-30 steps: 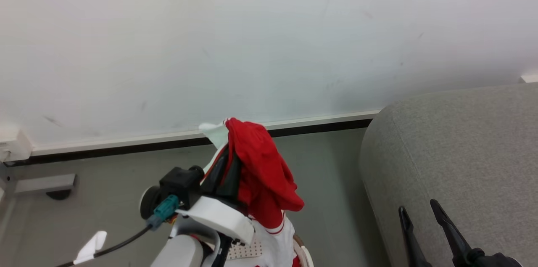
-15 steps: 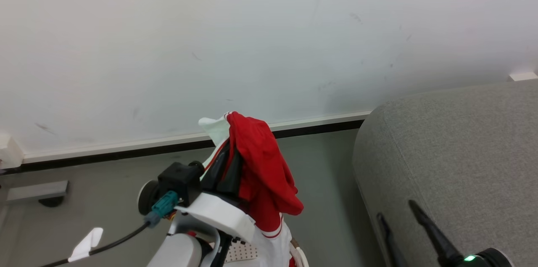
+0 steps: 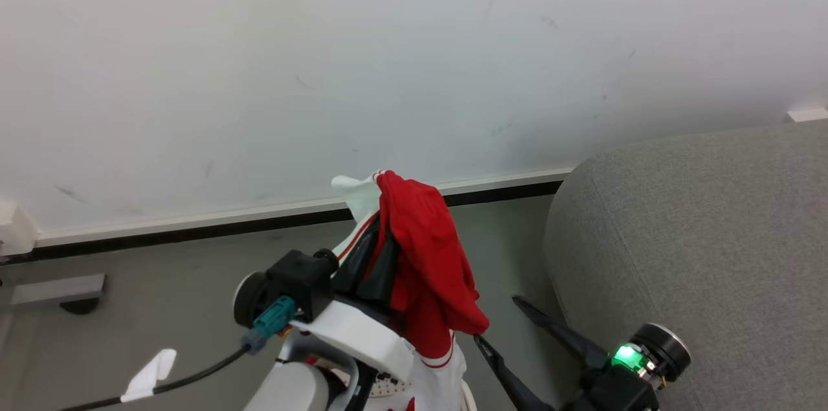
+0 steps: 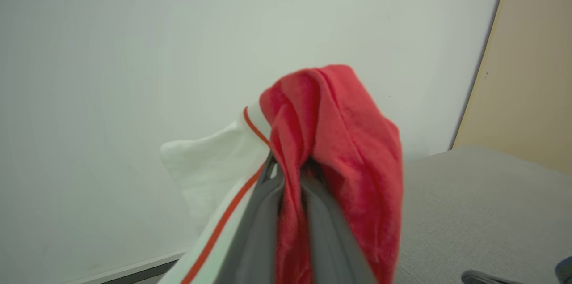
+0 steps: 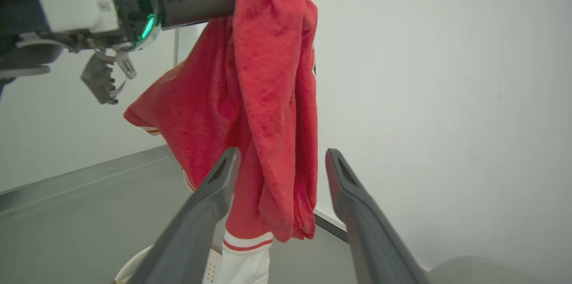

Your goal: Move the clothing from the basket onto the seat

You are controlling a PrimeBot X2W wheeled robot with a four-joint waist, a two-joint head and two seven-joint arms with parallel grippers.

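Observation:
My left gripper [image 3: 380, 235] is shut on the red clothing [image 3: 430, 262], which hangs over its fingers with a white striped part below. In the left wrist view the grey fingers [image 4: 261, 226] pinch the clothing [image 4: 344, 141]. My right gripper [image 3: 498, 320] is open, its tips just right of the clothing's lower edge. In the right wrist view the clothing [image 5: 268, 74] hangs between and beyond the spread fingers [image 5: 219, 176] of that gripper [image 5: 281, 158]. A bit of the cream basket [image 5: 134, 266] shows beneath. The grey seat [image 3: 698, 236] lies at the right.
A white wall with a dark baseboard [image 3: 194, 233] runs behind, above grey floor [image 3: 162, 294]. A black cable with a white tag [image 3: 149, 375] trails from my left wrist. The seat's rounded corner [image 4: 469, 203] is right of the held clothing.
My right gripper has swung left off the seat toward the hanging clothing. My left gripper, still holding the clothing, has shifted a little right.

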